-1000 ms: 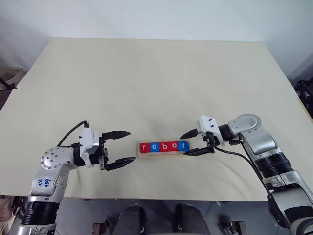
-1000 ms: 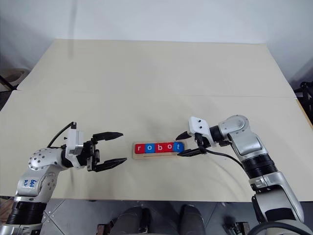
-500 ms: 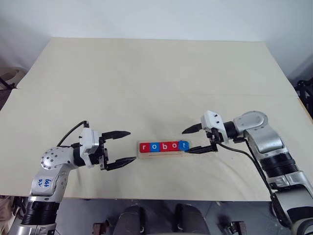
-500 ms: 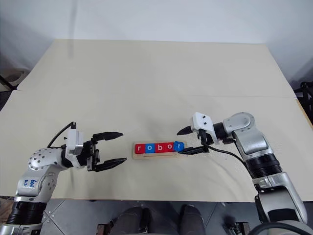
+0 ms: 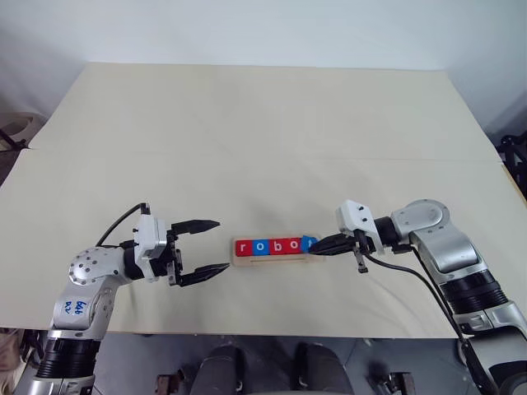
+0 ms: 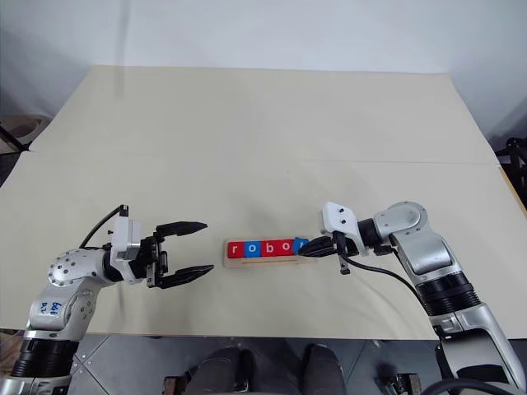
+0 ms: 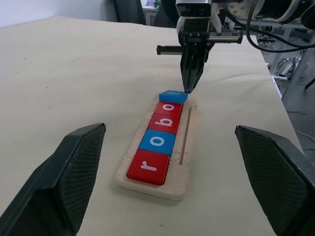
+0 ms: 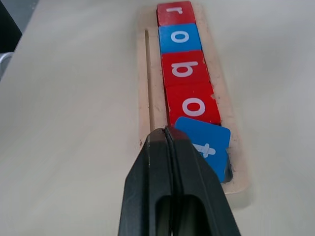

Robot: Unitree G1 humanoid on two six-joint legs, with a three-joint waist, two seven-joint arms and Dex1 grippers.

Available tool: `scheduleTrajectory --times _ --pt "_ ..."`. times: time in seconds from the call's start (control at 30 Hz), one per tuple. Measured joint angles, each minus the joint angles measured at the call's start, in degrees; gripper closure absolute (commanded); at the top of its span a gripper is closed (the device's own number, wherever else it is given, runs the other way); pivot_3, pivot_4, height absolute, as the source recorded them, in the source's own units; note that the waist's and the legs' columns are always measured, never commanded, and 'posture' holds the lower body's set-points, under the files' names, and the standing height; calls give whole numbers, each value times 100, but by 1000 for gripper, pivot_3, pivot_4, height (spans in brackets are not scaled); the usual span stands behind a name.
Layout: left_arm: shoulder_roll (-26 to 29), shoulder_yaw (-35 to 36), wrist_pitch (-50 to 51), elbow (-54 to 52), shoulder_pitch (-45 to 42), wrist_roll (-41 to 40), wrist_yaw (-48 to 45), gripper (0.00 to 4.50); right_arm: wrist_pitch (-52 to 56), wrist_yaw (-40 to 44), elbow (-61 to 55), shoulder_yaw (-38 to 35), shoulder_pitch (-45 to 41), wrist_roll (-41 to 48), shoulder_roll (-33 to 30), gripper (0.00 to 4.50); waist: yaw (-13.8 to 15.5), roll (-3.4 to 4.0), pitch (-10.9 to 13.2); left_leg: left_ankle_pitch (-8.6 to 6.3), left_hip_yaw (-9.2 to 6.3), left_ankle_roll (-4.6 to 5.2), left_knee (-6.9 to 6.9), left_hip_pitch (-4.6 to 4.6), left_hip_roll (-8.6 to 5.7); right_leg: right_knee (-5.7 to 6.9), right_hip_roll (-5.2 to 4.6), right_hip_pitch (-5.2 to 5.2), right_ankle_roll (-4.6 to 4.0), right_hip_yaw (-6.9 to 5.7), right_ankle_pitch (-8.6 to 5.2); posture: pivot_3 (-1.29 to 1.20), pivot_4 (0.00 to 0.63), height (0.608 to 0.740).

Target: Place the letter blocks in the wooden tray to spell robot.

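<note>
The wooden tray point(image 8: 144, 88) is a long, narrow strip of pale, smooth wood with rounded corners and a thin groove cut along one long side. It lies flat on the table point(image 5: 263, 140), between the two grippers. Five letter blocks sit in it in a row: a red r point(image 7: 148, 166), a blue o point(image 7: 158, 141), a red b point(image 7: 165, 122), a red o point(image 7: 170, 108) and a blue t point(image 8: 205, 147). Each block is a small square tile with a glossy face and one white lowercase letter. The first four lie flat and edge to edge, aligned with the tray. The t block is skewed out of line and appears tilted, with one corner overlapping the edge of the red o beside it. The right gripper point(image 8: 167, 133) has its two black fingers pressed fully together, with nothing between them. Their joined tips rest at the corner of the t block nearest the groove; whether they touch it cannot be told. The left gripper point(image 5: 216, 245) stands just beyond the r end of the tray, apart from it. Its two black fingers point(image 5: 198, 225) are spread wide and hold nothing, with their textured inner pads facing each other and the tray lying ahead of the gap. The table is a matte, cream-coloured surface.
</note>
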Motion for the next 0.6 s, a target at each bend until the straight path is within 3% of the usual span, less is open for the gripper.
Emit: scheduleTrajectory --times 0.6 --pt "-12 0 -16 19 -12 1 40 0 -211 13 344 10 -87 -167 -22 4490 -4 0 0 0 0 0 0 0 0 0 0 0 0 0 0 0 150 740"
